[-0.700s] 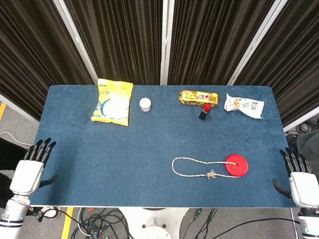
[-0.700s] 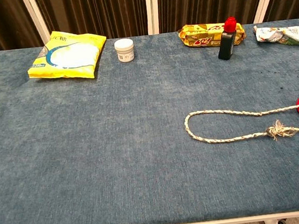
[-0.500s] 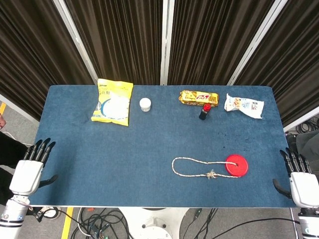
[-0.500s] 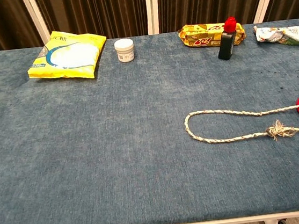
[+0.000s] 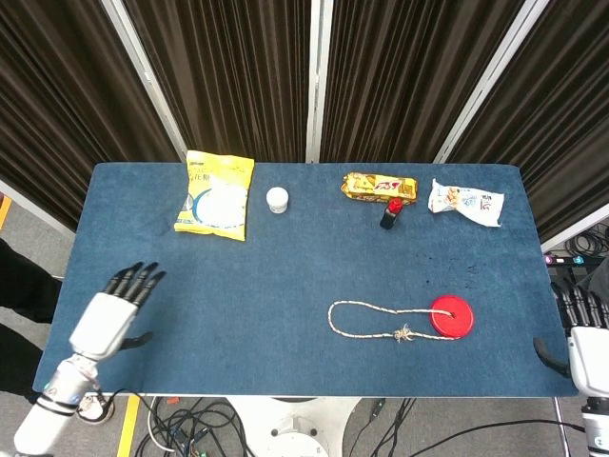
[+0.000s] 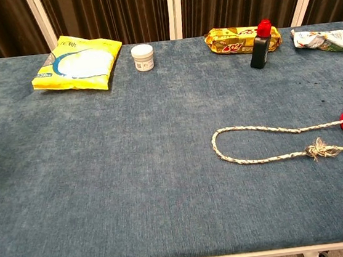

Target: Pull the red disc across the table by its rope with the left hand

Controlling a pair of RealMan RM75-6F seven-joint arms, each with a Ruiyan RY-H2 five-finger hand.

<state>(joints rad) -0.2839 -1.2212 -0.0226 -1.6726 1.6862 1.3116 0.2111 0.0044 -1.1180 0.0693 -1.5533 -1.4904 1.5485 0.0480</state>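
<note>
left hand point(image 5: 116, 312) hovers empty, fingers spread, over the desk's point(image 5: 285, 286) left edge. red disc point(image 5: 451, 316) lies near the right edge, its rope point(image 5: 366, 321) looped leftward, within reach for grasping.

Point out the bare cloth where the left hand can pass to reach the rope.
Bare table runs from the left hand to the rope loop, below the yellow bag and white jar. Crowded: the back edge and around the red disc.
</note>
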